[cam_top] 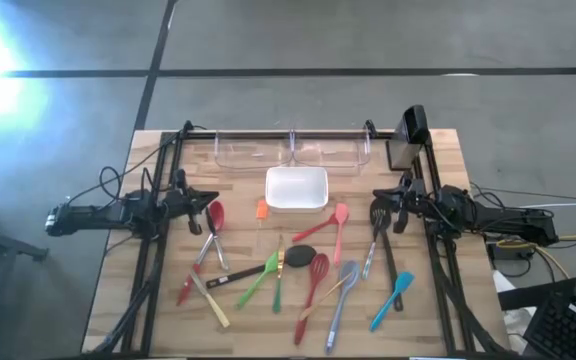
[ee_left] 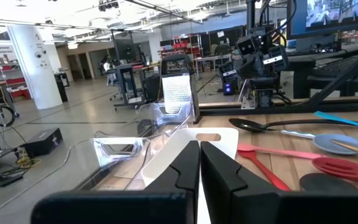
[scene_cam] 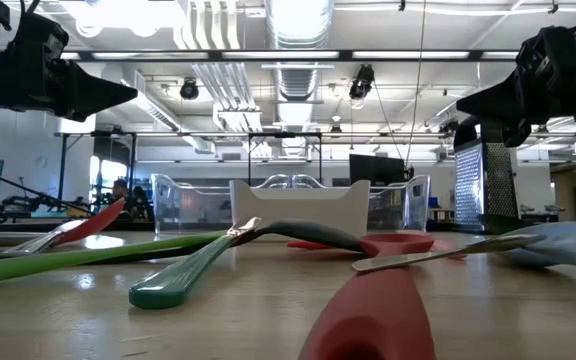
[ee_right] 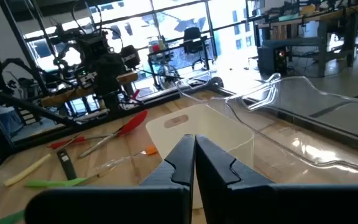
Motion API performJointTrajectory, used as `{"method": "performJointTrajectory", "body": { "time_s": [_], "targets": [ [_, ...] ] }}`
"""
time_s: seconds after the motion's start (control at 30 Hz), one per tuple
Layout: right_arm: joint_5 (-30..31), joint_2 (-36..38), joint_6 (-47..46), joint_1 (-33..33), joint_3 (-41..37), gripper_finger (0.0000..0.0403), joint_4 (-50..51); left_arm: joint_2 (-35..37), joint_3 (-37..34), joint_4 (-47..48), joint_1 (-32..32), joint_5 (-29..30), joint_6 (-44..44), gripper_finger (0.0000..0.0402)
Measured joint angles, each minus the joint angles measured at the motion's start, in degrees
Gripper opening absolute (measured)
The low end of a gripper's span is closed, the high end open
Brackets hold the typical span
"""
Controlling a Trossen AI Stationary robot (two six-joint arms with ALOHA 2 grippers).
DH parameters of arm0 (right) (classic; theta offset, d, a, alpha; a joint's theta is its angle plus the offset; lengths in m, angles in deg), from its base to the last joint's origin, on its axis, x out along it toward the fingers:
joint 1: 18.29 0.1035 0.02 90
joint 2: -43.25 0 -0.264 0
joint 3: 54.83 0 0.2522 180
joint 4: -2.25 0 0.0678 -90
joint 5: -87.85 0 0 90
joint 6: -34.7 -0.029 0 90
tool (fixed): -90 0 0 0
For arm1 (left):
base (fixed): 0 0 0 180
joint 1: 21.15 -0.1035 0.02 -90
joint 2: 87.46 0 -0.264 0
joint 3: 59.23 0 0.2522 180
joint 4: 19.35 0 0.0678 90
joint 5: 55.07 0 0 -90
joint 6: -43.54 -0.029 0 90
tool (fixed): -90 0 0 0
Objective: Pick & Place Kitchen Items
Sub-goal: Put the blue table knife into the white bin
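Utensils (cam_top: 298, 275) on table between, apart from both closed fingers (ee_left: 199, 163).

text: none legible | labels: none | brands: none | numbers: none | signs: none

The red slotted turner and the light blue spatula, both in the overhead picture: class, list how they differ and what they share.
The red slotted turner lies mid-table among crossed utensils; the light blue spatula lies nearer the right edge, apart from that pile. The turner is red with a slotted oval head; the spatula is light blue with a plain, small head. The turner looks longer. Both are slim, long-handled, flat on the table, and in neither gripper.
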Motion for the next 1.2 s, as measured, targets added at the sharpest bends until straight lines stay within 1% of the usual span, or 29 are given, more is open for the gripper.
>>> {"method": "performJointTrajectory", "body": {
  "time_s": [0.5, 0.63, 0.73, 0.87, 1.03, 1.07, 1.1, 1.2],
  "targets": [
    [-0.1, -0.1, 0.1, 0.0, 0.0, 0.0008, 0.0, 0.0, 0.0, 0.0, 0.0, 0.0, 0.0, 0.0016],
    [1.6, -0.1, 2.3, 0.0, 0.0, 0.0008, -0.6, 0.0, 0.0, 0.0, 0.0, 0.0, 0.0, 0.0018],
    [1.8, -0.1, 3.3, 0.1, 0.0, 0.0008, -1.2, 0.0, 0.0, -0.1, 0.0, 0.0, 0.0, 0.0018],
    [1.8, -0.2, 2.3, 0.0, 0.0, 0.0008, -5.0, 0.0, 0.0, -0.1, 0.0, 0.0, 0.0, 0.0016],
    [1.8, -0.5, 4.3, 0.0, 0.0, 0.0008, -7.9, 0.0, 0.0, -0.3, 0.0, 0.0, 0.0, 0.0018],
    [0.9, -0.5, 2.8, 0.0, 0.0, 0.0008, -9.8, 0.0, 0.0, -0.3, 0.0, 0.0, 0.0, 0.0018],
    [-1.2, -0.5, 2.1, 0.0, 0.0, 0.0008, -11.9, 0.0, 0.0, -0.3, 0.0, 0.0, 0.0, 0.0018],
    [-13.1, -1.0, 6.9, 0.1, 4.1, 0.0008, -12.2, 0.0, 0.0, -0.3, 0.0, 0.0, 0.0, 0.0016]
  ]
}}
